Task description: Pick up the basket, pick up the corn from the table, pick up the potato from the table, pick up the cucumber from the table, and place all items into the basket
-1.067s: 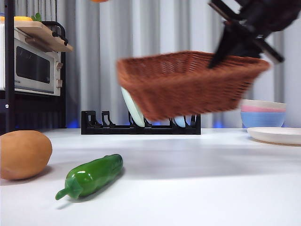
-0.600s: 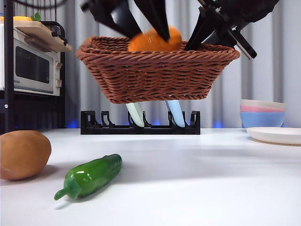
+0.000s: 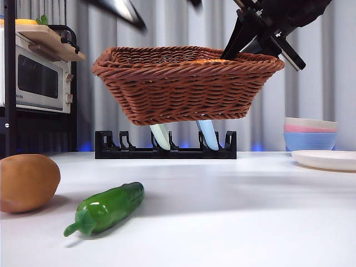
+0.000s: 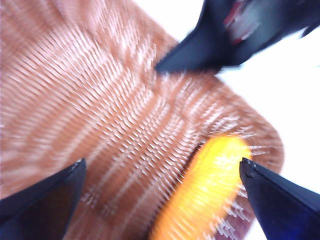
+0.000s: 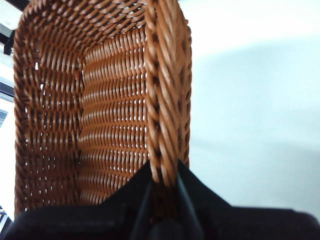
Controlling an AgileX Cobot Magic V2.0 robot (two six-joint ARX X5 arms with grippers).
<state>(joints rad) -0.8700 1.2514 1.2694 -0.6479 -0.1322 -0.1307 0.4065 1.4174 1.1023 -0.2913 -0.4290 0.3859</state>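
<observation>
Right wrist view: right gripper [image 5: 162, 185] clamped on the braided rim of the basket [image 5: 95, 105], one jaw each side of the wall; basket interior runs away from the jaws.
Right gripper, front view: right gripper [image 3: 231, 53] comes in dark from the upper right, pinching the basket [image 3: 186, 83] at its right rim; basket hangs in the air, well above the table [image 3: 250, 211], roughly level.
Left wrist view: left gripper [image 4: 160, 187] spread wide, nothing between the jaws, looking at a slant into the basket; picture heavily blurred.
Corn: corn [image 4: 205, 190] lies on the basket floor below the open jaws, against the wall near a corner; long axis along that wall. Only a thin orange sliver shows over the rim in the front view.
Left gripper, front view: only a blurred dark tip at the top edge, above the basket's left half.
Potato: potato [image 3: 28, 182] on the table at the left edge of the front view, low and left of the basket.
Cucumber: cucumber [image 3: 105, 208] on the table just beside the potato, not touching; long axis slanted, stem end toward the camera, blunt end pointing back toward the basket.
Key relation: both remaining vegetables lie below and left of the held basket, on the free gripper's side.
Judgement: left gripper is free and nearer; next pick calls for a descent down and left, clear of the basket's rim.
Progress: one of three in.
</observation>
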